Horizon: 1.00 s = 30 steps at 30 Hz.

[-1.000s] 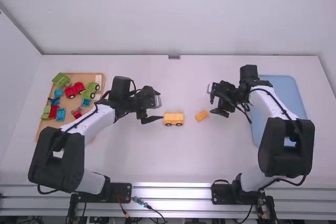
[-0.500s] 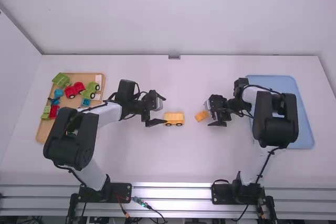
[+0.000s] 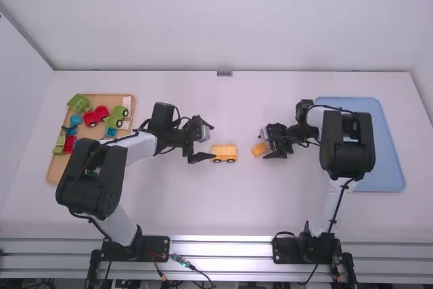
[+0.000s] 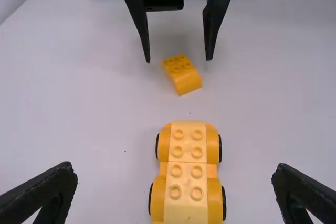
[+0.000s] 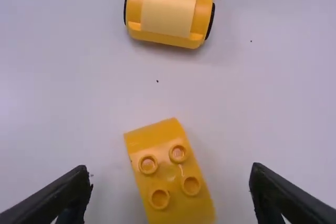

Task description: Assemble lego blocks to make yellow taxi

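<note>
on the white worktop (image 3: 203, 208), i have the blue tray (image 3: 389, 157) near the right edge; the wooden tray (image 3: 111, 98) near the left; my left tool (image 3: 210, 142) with fingers apart, by the yellow car (image 3: 224, 149); my right tool (image 3: 263, 144), also spread, at the yellow block (image 3: 258, 149), mid-worktop, studs up, apart from the car.

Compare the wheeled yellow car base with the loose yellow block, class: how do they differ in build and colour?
The car base has wheels; the loose block has none. The car base is longer, showing eight studs to the loose block's four. The car base is two-toned, the loose block one shade. Both are yellow, studs facing up.
</note>
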Each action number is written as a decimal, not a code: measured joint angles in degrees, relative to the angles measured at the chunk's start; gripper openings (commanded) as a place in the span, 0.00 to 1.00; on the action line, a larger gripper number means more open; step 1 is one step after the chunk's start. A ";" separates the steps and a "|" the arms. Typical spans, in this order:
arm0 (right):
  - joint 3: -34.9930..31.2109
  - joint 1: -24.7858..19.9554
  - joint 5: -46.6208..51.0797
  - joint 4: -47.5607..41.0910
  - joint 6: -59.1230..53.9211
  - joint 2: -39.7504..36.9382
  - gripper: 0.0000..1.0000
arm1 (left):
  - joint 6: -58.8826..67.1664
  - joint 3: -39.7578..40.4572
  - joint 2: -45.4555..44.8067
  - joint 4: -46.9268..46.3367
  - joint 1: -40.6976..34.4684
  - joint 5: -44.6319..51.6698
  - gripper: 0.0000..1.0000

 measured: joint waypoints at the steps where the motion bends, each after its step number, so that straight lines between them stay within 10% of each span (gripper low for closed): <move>1: 0.00 0.07 0.20 0.22 0.31 0.00 0.74 | -0.02 0.00 0.00 0.11 0.00 0.00 0.99; 30: -3.91 0.37 1.75 5.33 5.07 0.00 0.52 | -1.46 0.00 0.02 0.00 0.00 -0.02 0.99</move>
